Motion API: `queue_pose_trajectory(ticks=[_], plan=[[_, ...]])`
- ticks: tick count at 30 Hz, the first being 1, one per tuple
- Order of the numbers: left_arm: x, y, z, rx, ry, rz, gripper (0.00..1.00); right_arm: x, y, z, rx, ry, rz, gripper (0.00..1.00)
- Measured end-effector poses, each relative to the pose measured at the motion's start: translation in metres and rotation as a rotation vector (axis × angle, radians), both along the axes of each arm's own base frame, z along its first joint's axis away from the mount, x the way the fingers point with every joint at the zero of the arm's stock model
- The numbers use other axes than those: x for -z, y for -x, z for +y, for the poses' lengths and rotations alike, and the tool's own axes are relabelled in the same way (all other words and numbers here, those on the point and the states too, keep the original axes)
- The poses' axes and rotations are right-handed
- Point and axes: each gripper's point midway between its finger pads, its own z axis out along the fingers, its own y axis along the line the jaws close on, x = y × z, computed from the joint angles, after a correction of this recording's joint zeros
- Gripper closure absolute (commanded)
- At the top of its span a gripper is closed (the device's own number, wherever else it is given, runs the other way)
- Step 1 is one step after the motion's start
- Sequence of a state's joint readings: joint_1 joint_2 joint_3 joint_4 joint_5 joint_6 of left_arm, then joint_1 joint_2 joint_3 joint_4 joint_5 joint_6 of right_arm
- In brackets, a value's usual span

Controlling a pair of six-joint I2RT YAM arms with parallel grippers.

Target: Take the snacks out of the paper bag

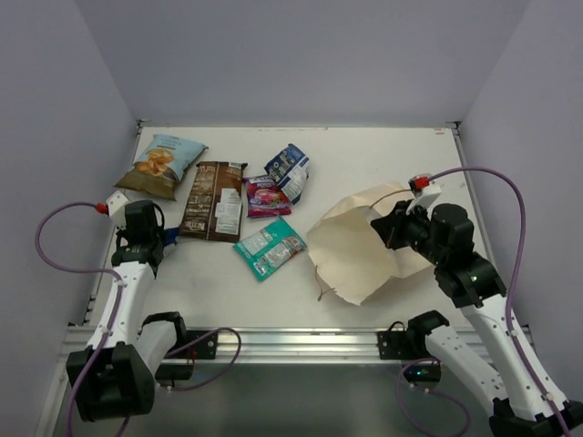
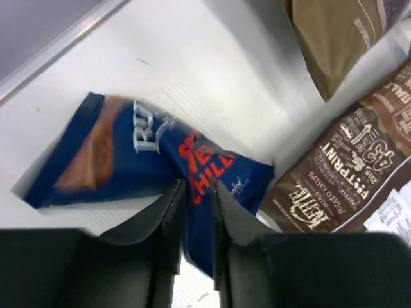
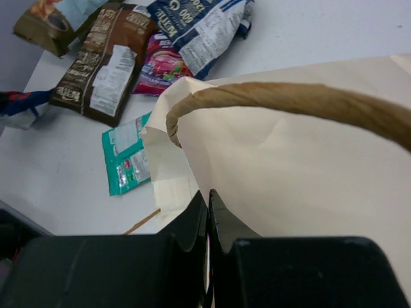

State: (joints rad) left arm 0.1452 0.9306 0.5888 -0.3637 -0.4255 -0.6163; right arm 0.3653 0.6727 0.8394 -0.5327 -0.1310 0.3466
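Observation:
The beige paper bag (image 1: 351, 248) lies on its side at the right of the table, mouth toward the left. My right gripper (image 1: 390, 228) is shut on the bag's upper rim (image 3: 302, 167), under a brown cord handle (image 3: 289, 102). My left gripper (image 1: 155, 238) is opening over a dark blue packet (image 2: 154, 154) with red lettering, low over the table's left edge. On the table lie the blue-and-tan chip bag (image 1: 162, 166), the long dark brown packet (image 1: 213, 200), the magenta packet (image 1: 265, 196), a blue-and-white packet (image 1: 289, 170) and the teal packet (image 1: 270, 248). The bag's inside is hidden.
The table's metal rail (image 1: 273, 341) runs along the near edge, and purple walls close in the left, back and right. The second cord handle (image 1: 321, 293) lies on the table by the bag's near corner. Cables loop beside both arm bases.

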Motion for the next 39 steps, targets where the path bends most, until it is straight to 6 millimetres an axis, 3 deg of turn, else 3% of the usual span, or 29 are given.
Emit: queue_pose_trajectory(ticks=[1, 3, 4, 12, 16, 23, 27, 30, 34, 39], plan=[[0.003, 0.001, -0.003, 0.011, 0.010, 0.003, 0.35, -0.003, 0.004, 0.003, -0.031, -0.004, -0.011, 1.00], [0.001, 0.001, -0.008, 0.039, 0.027, -0.011, 0.05, -0.008, 0.011, 0.009, -0.088, -0.010, -0.036, 1.00], [-0.003, 0.000, -0.010, 0.053, 0.030, -0.028, 0.00, -0.010, 0.014, 0.012, -0.116, -0.012, -0.047, 1.00], [-0.063, -0.002, -0.029, 0.206, 0.000, -0.189, 0.00, -0.018, 0.037, 0.033, -0.325, -0.019, -0.095, 1.00], [-0.081, -0.006, -0.047, 0.327, -0.026, -0.205, 0.00, -0.025, 0.043, 0.039, -0.389, -0.009, -0.090, 1.00], [-0.120, -0.013, -0.077, 0.513, -0.037, -0.220, 0.00, -0.072, 0.032, 0.048, -0.391, -0.063, -0.096, 1.00], [-0.141, -0.017, -0.093, 0.605, -0.029, -0.256, 0.00, -0.105, 0.014, 0.051, -0.305, -0.140, -0.065, 1.00], [-0.145, -0.016, -0.102, 0.654, -0.013, -0.253, 0.00, -0.119, -0.007, 0.050, -0.199, -0.203, -0.016, 1.00], [-0.140, -0.012, -0.109, 0.697, 0.008, -0.224, 0.00, -0.112, -0.041, 0.033, -0.022, -0.271, 0.071, 1.00], [-0.138, -0.006, -0.116, 0.735, 0.033, -0.201, 0.00, -0.087, -0.088, -0.010, 0.210, -0.352, 0.167, 1.00]])
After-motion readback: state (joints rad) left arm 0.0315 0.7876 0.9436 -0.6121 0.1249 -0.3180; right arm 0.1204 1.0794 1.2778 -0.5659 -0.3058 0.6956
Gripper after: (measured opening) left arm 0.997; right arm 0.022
